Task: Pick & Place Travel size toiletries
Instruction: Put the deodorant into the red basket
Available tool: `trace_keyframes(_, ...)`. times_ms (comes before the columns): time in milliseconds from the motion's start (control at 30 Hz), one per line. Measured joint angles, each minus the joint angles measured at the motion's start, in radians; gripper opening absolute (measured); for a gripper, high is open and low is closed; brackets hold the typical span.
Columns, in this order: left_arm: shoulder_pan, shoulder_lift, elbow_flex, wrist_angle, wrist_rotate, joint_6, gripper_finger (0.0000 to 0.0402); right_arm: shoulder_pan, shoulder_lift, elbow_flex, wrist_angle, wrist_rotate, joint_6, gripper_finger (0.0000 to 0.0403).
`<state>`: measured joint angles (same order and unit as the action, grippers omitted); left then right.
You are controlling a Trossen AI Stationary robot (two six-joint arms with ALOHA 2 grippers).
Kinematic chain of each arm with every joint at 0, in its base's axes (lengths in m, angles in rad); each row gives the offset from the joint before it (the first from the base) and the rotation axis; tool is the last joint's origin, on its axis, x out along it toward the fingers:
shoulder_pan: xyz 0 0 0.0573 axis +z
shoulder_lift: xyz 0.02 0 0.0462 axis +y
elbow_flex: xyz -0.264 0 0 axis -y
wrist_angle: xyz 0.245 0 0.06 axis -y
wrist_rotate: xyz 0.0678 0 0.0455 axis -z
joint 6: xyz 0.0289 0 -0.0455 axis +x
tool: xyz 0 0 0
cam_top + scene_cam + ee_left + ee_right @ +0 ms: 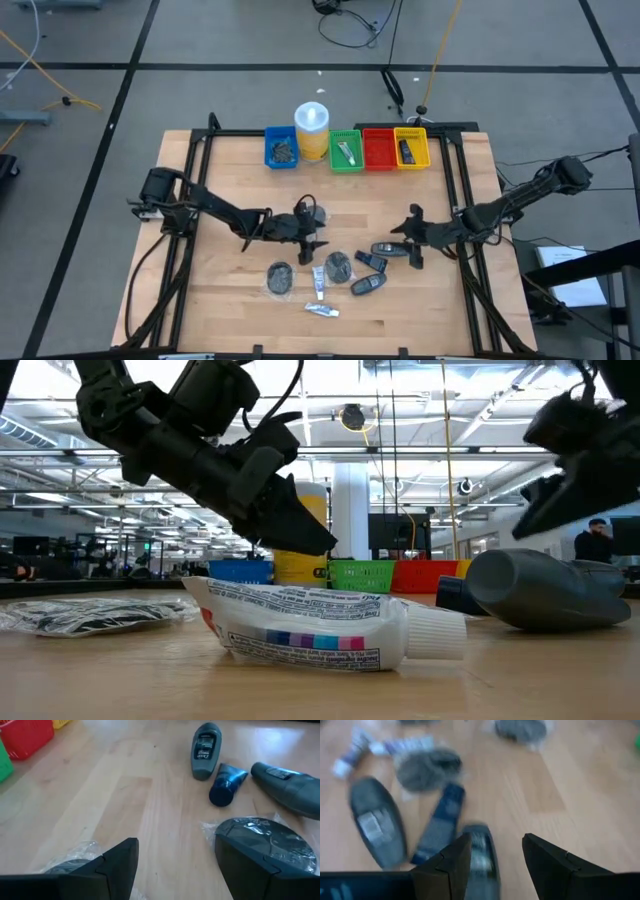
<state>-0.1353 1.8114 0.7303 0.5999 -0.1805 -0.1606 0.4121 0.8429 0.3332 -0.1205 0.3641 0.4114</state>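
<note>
Wooden tabletop [250, 170] on a black frame, grey floor around; along the far edge sit a blue bin [281, 148], yellow cylinder w/ white lid [312, 130], green bin [346, 149], red bin [379, 149] and yellow bin [411, 148]. Toiletries lie loose near the front: three wrapped grey discs [279, 277] [338, 266], white tubes [318, 283] [321, 310], a dark blue tube [369, 261], dark oblong bottles [387, 249] [366, 285]. Left gripper [310, 240] hangs just above the table btwn two of the discs, fingers wide, nothing in them; its wrist view shows one disc [270, 837] beside a finger. Right gripper [413, 237] hovers by the bottle nearest it [481, 855], fingers part open, empty. Risks, as I judge them: clear wrap is slick and crinkly, so a pinch on the disc may catch only film and let it slide out; a wide-open descent could clip the neighbouring tube and scatter it. On the right, items are packed close, so closing on one bottle may nudge the blue tube. Both arms work near centre, so crossing paths to the bins could collide.
</note>
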Motion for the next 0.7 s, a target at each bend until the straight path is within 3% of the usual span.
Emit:
trace_keyframes(67, -0.003, -0.001, 0.000, -0.001, 0.000, 0.002, 0.0257, 0.002, 0.000, -0.016, 0.012, 0.000, 0.055, 0.0169)
trace_keyframes(333, -0.002, -0.001, 0.000, -0.029, -0.002, 0.001, 0.0257, -0.018, -0.002, -0.205, 0.324, -0.003, 0.139, 0.0177)
trace_keyframes(533, 0.007, -0.002, 0.000, -0.029, -0.003, 0.001, 0.0257, -0.025, -0.013, -0.221, 0.339, -0.006, 0.142, 0.0246)
trace_keyframes(700, 0.013, -0.002, 0.000, -0.033, -0.004, 0.001, 0.0257, -0.024, -0.003, -0.221, 0.328, -0.083, 0.097, 0.0295)
